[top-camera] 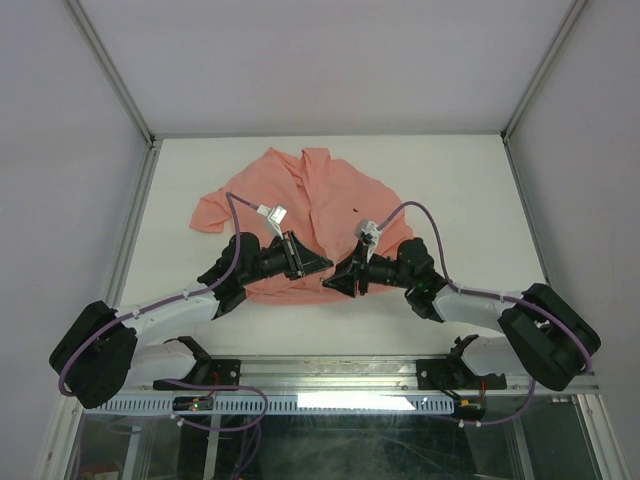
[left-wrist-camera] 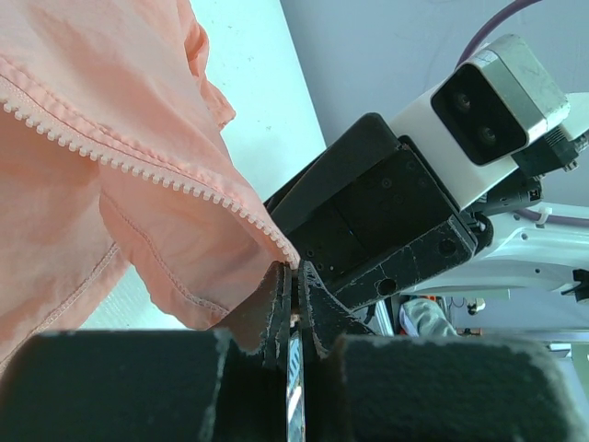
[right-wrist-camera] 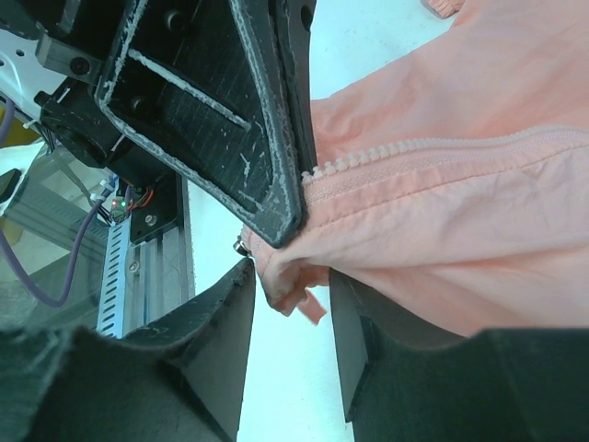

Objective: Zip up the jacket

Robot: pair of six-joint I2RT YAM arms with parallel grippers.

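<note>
The salmon-pink jacket [top-camera: 320, 200] lies flat on the white table [top-camera: 460, 180], collar at the far side and hem toward the arms. Both grippers meet at the hem's middle. My left gripper [top-camera: 322, 263] is shut. In the left wrist view its jaws [left-wrist-camera: 294, 273] pinch the lower end of the toothed zipper edge [left-wrist-camera: 138, 161]. My right gripper [top-camera: 330, 285] is open. In the right wrist view its fingers [right-wrist-camera: 235, 304] stand on either side of the jacket's [right-wrist-camera: 460, 212] bunched hem corner [right-wrist-camera: 287, 281], without closing on it. The zipper teeth [right-wrist-camera: 414, 150] run off to the right.
An aluminium rail [top-camera: 330, 372] runs along the table's near edge and also shows in the right wrist view [right-wrist-camera: 115, 267]. White enclosure walls stand at the back and both sides. The two gripper heads almost touch each other over the hem.
</note>
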